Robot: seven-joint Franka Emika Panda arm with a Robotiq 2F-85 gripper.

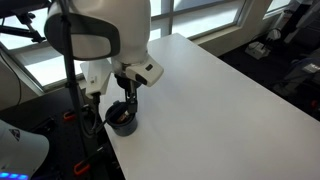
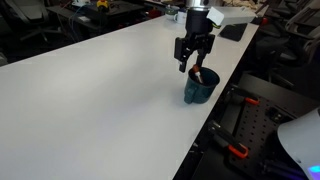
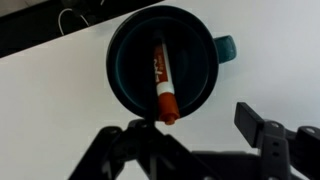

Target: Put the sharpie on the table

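The sharpie (image 3: 162, 80), white with a reddish-orange end, stands slanted inside a round dark cup (image 3: 125, 45) with a small handle. Its reddish end leans on the cup's near rim. The cup stands on the white table (image 3: 60, 100) close to the table's edge, as both exterior views show (image 1: 122, 120) (image 2: 199, 90). My gripper (image 3: 195, 125) is open and empty, just above the cup, with its fingers apart (image 1: 128, 92) (image 2: 193, 62). A reddish tip shows at the cup's mouth in an exterior view (image 2: 202, 74).
The table top (image 1: 220, 100) (image 2: 90, 100) spreads wide away from the cup. The table's edge runs right beside the cup. Dark stands with red clamps (image 2: 235, 150) sit below that edge. Cluttered benches stand at the far side (image 2: 90, 8).
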